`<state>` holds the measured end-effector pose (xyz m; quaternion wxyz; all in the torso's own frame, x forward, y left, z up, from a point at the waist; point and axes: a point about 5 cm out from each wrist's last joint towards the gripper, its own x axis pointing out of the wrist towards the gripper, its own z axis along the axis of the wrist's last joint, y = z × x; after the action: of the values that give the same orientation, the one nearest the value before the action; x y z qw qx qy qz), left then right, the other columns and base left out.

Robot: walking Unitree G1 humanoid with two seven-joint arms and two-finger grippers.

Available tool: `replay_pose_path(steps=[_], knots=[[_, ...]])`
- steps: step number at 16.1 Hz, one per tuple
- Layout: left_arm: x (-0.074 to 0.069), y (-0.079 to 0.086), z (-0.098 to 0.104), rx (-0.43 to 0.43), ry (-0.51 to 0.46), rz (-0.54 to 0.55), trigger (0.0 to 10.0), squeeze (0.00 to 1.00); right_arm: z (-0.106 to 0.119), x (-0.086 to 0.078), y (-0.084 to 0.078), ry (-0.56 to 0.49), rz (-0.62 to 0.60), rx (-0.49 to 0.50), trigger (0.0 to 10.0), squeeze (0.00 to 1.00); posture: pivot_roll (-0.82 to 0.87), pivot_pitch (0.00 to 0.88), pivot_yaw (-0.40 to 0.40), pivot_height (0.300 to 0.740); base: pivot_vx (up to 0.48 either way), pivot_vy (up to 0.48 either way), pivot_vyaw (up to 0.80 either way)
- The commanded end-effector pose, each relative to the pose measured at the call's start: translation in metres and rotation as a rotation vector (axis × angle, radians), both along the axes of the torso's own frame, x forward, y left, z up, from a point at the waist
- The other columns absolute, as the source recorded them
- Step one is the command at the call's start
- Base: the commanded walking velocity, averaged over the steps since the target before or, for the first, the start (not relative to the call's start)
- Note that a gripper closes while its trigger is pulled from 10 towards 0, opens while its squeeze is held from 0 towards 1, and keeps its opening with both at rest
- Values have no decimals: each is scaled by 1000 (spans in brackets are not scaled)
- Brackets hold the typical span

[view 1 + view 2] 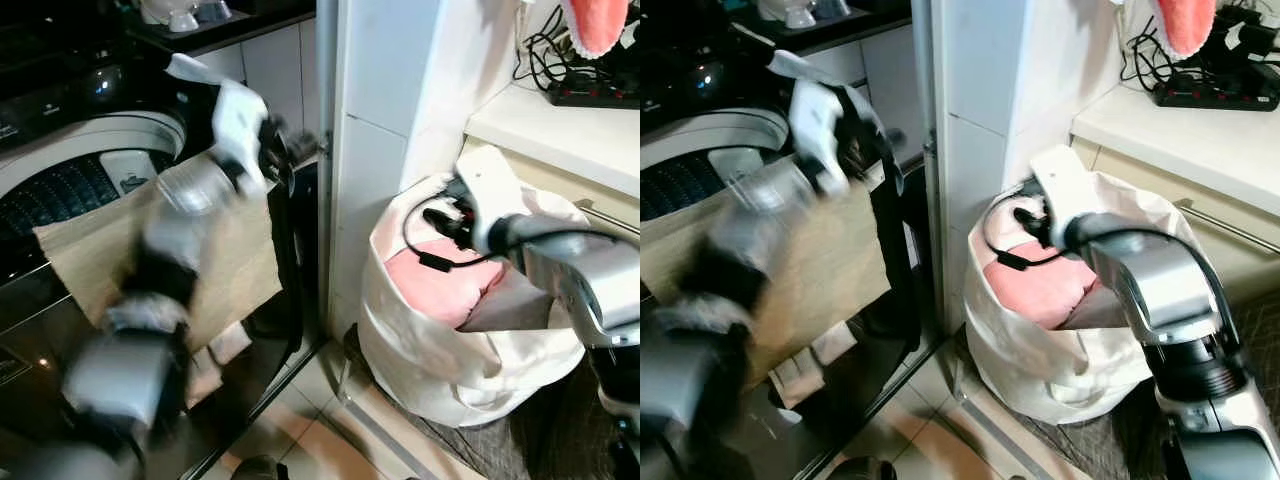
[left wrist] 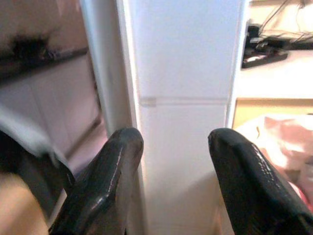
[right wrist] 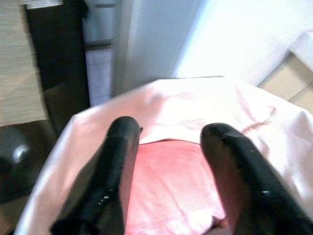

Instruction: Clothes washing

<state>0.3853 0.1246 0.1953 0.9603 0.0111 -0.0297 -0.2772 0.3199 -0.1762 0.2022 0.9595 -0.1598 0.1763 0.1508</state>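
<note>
the left arm is raised and blurred beside the washing machine (image 1: 70, 170), whose round drum opening shows at the far left; the left end effector (image 2: 173, 181) has its two black fingers (image 2: 105, 186) spread apart with nothing between them, facing the white pillar (image 2: 186, 98) that stands between the machine and the bag; a stiff tan sheet covers part of the machine's front, just beside the blurred left wrist, and whether the arm touches it cannot be told; a rigid black panel runs along the machine's side next to the pillar; the white laundry bag (image 1: 420, 350) sits on the floor to the right of the pillar, its mouth open; a pink garment (image 1: 445, 285) lies inside it, with a pale grey one beside it; the right end effector (image 3: 168, 161) hovers over the bag's mouth, fingers (image 3: 115, 171) parted and empty, just above the pink garment; a white surface (image 1: 560, 125) above and behind the bag carries a black power strip (image 1: 590, 95) with cables; a pink cloth (image 1: 600, 25) hangs at the top right.
</note>
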Motion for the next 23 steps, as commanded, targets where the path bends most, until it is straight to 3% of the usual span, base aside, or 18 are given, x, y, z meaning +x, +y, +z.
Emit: replay_pose_path(steps=[1,2,4,5,8,9,12,15,16,20,23], knots=[[0,6,3,-8,7,60,10000,0,11,1,-3,-75,-24,7,10000,1000,-82,0,61,740,0,0,0],[-5,6,-6,-6,10,117,10000,0,13,0,-6,-139,-82,11,10000,1000,-75,0,53,740,0,0,0],[-20,7,-19,17,-25,190,10000,0,6,-8,-8,-233,-170,36,10000,0,-70,0,54,740,0,0,0],[-51,15,-36,-20,-37,257,10000,0,-15,-31,4,-273,-177,174,10000,0,-72,0,75,740,0,0,0],[-89,23,-45,-53,2,295,10000,0,-29,-61,26,-282,-129,288,10000,0,-60,0,77,740,0,-115,0],[-94,21,-44,-62,2,308,10000,0,-33,-64,33,-266,-104,294,10000,0,-56,0,76,740,0,-480,0],[-103,17,-44,-14,4,321,10000,0,-38,-60,42,-259,-54,320,10000,0,-20,0,56,740,0,-480,425],[-122,26,-48,75,31,382,10000,0,-33,-57,58,-262,71,349,10000,0,18,0,26,740,0,-480,800],[-129,34,-53,68,53,423,10000,0,-32,-52,61,-267,101,350,10000,0,35,0,8,740,0,-480,800],[-133,42,-46,97,24,488,10000,0,-31,-47,65,-262,129,369,10000,0,72,0,-26,740,0,-480,800],[-122,37,-27,183,-43,421,10000,0,-34,-42,73,-230,128,454,10000,0,86,0,-20,740,0,0,800]])
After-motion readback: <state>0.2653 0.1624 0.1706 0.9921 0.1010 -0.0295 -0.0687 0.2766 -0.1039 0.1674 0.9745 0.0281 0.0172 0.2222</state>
